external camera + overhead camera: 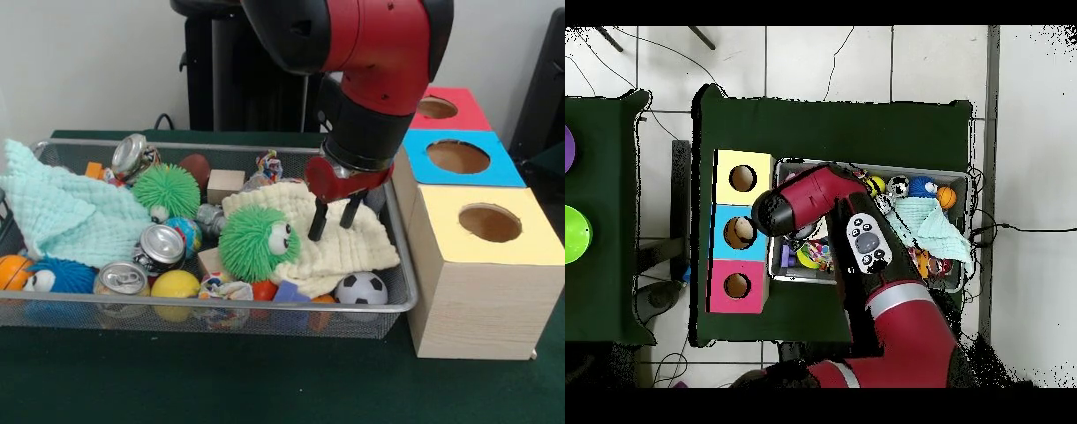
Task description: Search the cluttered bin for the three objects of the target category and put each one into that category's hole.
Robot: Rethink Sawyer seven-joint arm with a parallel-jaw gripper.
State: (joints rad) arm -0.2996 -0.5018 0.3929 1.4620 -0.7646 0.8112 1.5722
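Observation:
The wire mesh bin [402, 256] sits on the green table, full of clutter; it also shows in the overhead view [963, 176], mostly under the arm. My gripper [334, 218] hangs in the bin's right part, just above a pale yellow cloth [340, 252]. Its two black fingers [316, 221] are apart and hold nothing. A green fuzzy toy [256, 243] lies just left of the gripper. No yellow duck toy shows in either view. In the overhead view the arm hides the gripper.
Three light-wood boxes with holes stand right of the bin: yellow top [490, 223], blue top [457, 157], red top [437, 108]. The bin also holds a mint cloth [62, 212], cans [161, 246], a yellow ball [175, 284], a soccer ball [361, 287] and a second green fuzzy toy [165, 190].

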